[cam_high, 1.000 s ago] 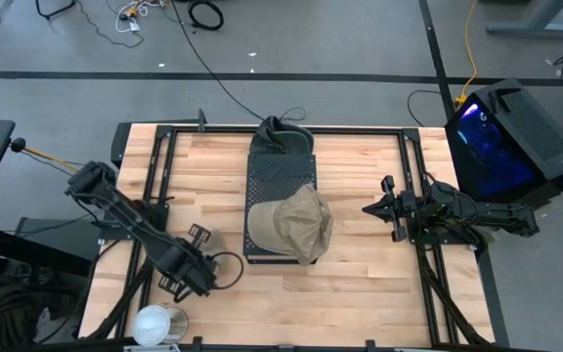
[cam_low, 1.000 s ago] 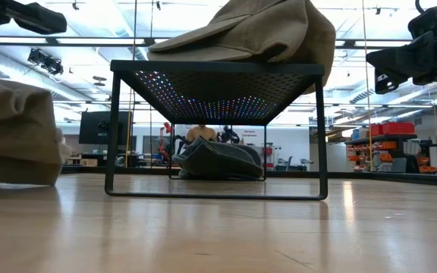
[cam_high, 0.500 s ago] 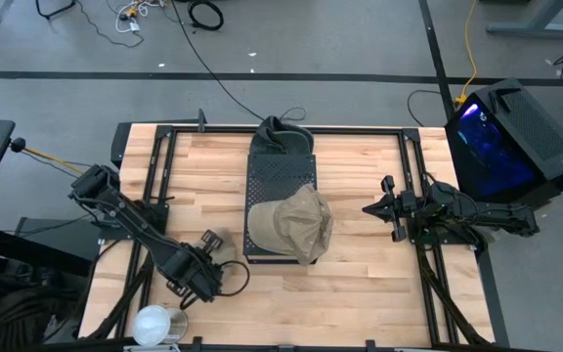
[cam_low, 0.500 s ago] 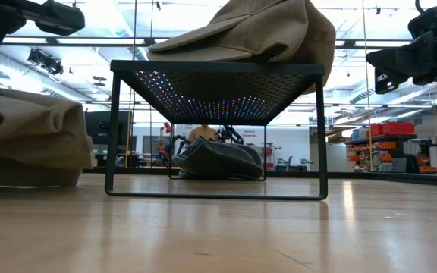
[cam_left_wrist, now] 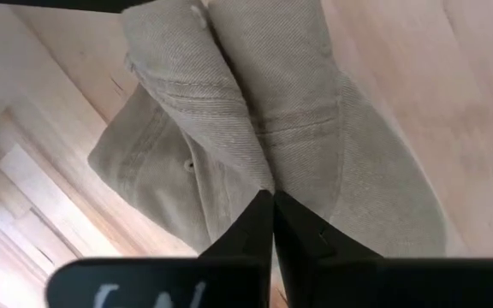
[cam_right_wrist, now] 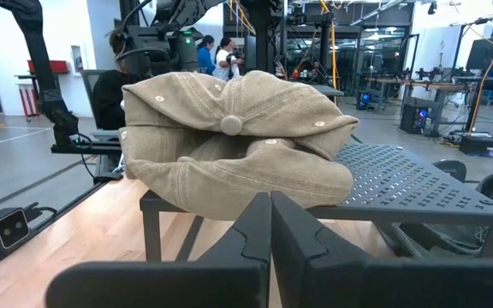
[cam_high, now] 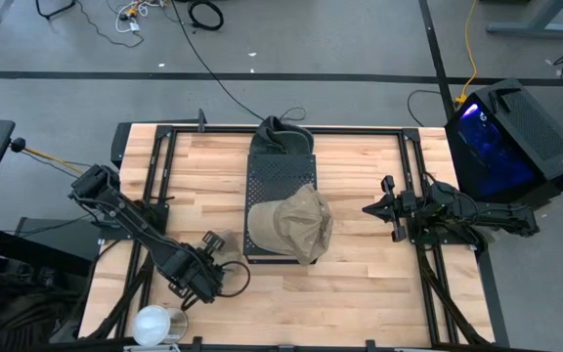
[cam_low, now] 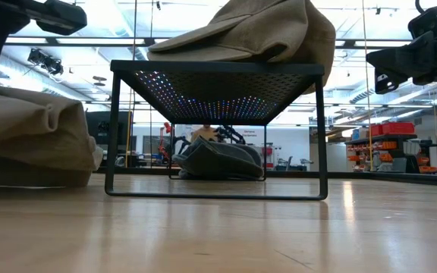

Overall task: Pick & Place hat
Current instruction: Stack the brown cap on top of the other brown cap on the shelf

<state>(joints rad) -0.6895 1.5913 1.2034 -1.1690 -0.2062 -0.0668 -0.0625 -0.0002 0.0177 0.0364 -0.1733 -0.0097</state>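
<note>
Table [cam_high: 360, 284] first: black perforated rack [cam_high: 280, 186] runs far-to-near down the middle, one tan hat on rack [cam_high: 293, 223] draped over its near end, a dark hat [cam_high: 281, 134] on the table at the far end.

The hat I'm working is the second tan one, hat on table [cam_high: 215, 243], lying on the wood just left of the rack's near-left leg, low and slumped in the low view [cam_low: 33, 144].

My left gripper [cam_high: 206, 266] is directly on it, fingers pressed together with a fold of the crown pinched between them; wrist view shows the fabric ridge [cam_left_wrist: 229, 128] running straight away from my fingertips, brim end farther out. Left arm reaches diagonally from the far-left mount toward near-centre, wrist pitched down.

Rack sits right of the gripper, close. I'd guess the placement goes that way, so lift clear of the rack edge first.

Right gripper [cam_high: 371, 208] parked right of the rack, off the table, fingers closed on nothing, pointing at the rack hat.
</note>
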